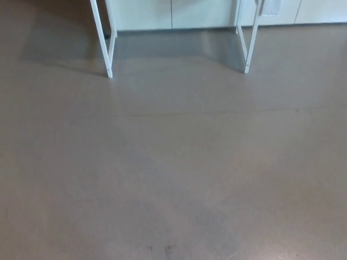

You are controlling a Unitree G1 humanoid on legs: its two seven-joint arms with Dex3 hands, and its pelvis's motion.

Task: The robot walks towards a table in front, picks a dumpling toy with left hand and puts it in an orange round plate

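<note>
grey floor (173, 162) spreads below white table legs (108, 49) and pale cabinets (173, 13); neither robot hand shows.

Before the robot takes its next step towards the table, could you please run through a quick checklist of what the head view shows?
1. Floor ahead free of obstacles: ok.
2. Table ahead: ok, only its white legs show, left leg and right leg.
3. Tabletop in view: not ok, it is out of the picture.
4. Dumpling toy located: cannot tell, not in view.
5. Orange round plate located: cannot tell, not in view.
6. Left hand ready: cannot tell, neither hand shows.
</note>
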